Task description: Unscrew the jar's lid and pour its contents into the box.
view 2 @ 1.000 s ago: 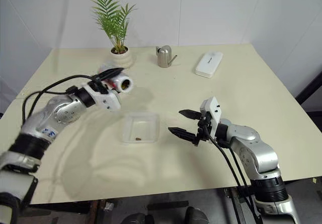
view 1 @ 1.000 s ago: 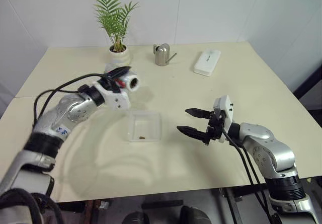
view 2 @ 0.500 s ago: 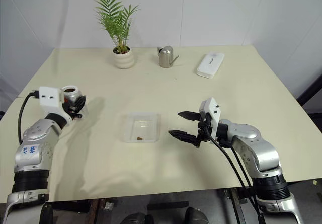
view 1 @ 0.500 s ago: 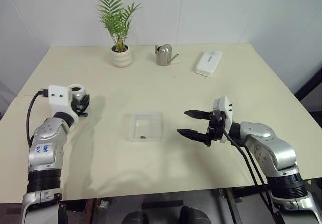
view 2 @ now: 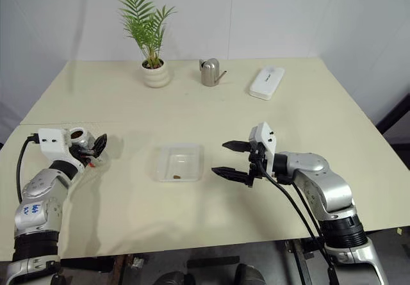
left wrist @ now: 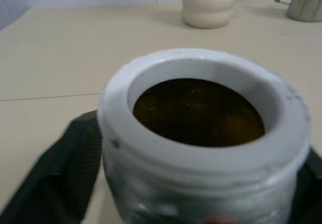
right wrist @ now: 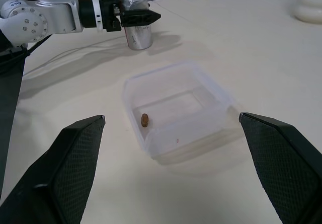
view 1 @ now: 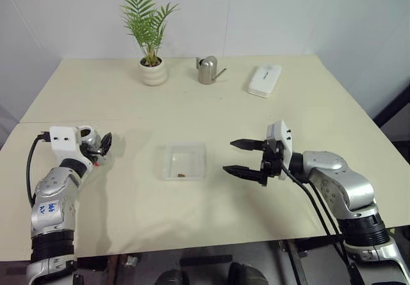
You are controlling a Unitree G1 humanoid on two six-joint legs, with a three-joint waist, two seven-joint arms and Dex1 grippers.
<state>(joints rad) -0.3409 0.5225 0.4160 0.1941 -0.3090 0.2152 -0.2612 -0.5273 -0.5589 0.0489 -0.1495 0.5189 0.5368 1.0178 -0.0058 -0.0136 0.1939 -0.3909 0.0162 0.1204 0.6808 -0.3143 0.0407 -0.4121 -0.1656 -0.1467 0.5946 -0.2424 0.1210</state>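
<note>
Jar (right wrist: 136,25) stands upright between released left fingers (right wrist: 143,16); right fingers (view 1: 241,170) spread, empty.

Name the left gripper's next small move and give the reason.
Probably draw the left gripper straight back off the jar. The jar stands upright on the table, lidless, the gripper's fingers spread beside it, and a brown bit already lies in the box, so pouring looks done.
</note>
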